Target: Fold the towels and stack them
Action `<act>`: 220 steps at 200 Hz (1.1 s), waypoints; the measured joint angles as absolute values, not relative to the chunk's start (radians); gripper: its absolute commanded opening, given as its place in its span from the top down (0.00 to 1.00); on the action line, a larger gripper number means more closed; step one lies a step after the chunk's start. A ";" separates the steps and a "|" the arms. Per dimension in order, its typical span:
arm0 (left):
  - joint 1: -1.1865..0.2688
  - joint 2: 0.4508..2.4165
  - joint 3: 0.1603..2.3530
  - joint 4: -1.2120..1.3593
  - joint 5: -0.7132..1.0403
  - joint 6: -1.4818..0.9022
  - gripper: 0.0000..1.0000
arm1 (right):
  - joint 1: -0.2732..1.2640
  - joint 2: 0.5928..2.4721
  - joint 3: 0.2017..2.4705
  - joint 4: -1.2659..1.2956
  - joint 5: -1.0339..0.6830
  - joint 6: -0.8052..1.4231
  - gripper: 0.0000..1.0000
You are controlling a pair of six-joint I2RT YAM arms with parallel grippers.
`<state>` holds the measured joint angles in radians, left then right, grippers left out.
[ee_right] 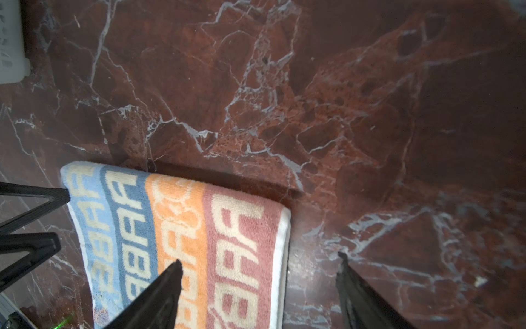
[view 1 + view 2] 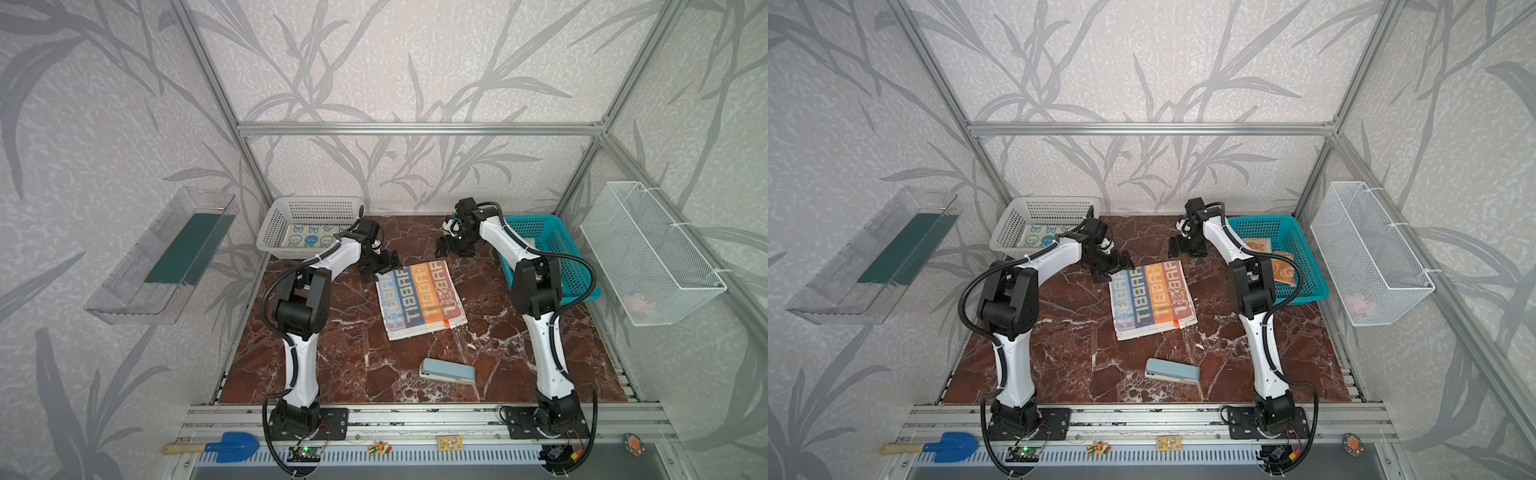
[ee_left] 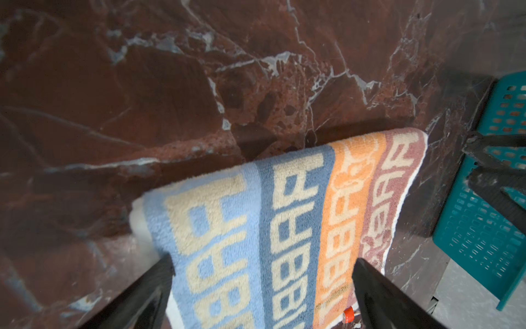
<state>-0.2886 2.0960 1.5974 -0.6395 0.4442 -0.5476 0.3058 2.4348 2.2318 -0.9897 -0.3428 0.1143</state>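
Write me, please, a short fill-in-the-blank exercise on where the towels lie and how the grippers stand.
The towel with blue faces lies in the ____ basket. The orange towel lies in the ____ basket. The folded lettered towel lies on the ____. The left gripper and the right gripper both stand ____, holding nothing.
Missing words: white; teal; table; open.

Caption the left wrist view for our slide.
Open left gripper over folded striped lettered towel on red marble tabletop.
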 measured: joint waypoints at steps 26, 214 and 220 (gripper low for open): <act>-0.289 2.148 1.657 -0.667 0.440 -0.527 0.01 | 0.308 2.483 2.284 -1.027 -0.340 0.088 0.31; -0.289 2.222 1.820 -0.809 0.377 -0.402 0.01 | 0.311 2.600 2.378 -1.077 -0.342 0.089 0.84; -0.289 2.221 1.828 -0.818 0.367 -0.392 0.01 | 0.311 2.601 2.380 -1.079 -0.342 0.088 0.86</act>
